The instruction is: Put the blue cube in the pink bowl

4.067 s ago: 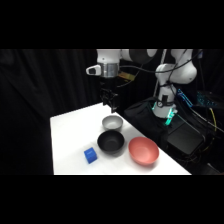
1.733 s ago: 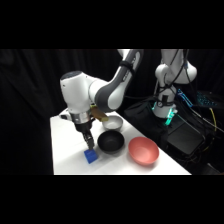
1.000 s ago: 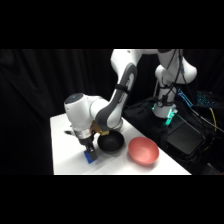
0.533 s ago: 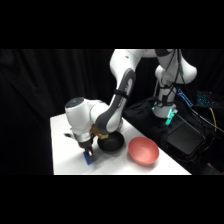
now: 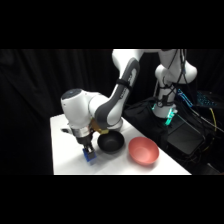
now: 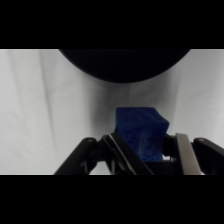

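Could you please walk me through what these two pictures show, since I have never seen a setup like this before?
The white machine is a robot arm. Its base stands beside the table at the upper right of the side view, and it bends over so that its gripper, a two-fingered claw, comes down at the table's near edge.

The side view is taken by a fixed camera next to the table. The wrist view comes from a camera on the arm itself, looking down past the gripper; the black parts at the bottom are its linkage and fingers.

On the table are a black bowl and a pink bowl, and just above the table is a small blue cube. The cube sits between the two fingers, beside the black bowl. The fingers have already closed on it.
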You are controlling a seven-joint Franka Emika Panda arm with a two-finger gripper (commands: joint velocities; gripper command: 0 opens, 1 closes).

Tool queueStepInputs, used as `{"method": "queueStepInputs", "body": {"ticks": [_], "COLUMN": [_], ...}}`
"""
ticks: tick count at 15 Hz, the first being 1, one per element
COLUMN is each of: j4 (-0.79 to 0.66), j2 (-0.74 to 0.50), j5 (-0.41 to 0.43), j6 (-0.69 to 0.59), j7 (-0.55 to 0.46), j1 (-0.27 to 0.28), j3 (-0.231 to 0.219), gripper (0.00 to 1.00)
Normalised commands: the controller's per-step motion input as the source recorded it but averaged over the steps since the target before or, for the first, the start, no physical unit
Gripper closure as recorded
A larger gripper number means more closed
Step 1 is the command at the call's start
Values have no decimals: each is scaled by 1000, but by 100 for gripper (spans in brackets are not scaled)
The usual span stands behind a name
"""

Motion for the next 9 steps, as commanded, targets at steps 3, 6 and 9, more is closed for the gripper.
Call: {"method": "queueStepInputs", "body": {"ticks": [3,6,9], "j4": [-110,-89,-124], "j2": [-397,-373,-380], "j5": [-69,-95,-134], "j6": [-405,-344,-269], "j7": [61,60,80], "j1": [70,46,46], "j3": [-82,-73,-65], "gripper": [77,77,77]}}
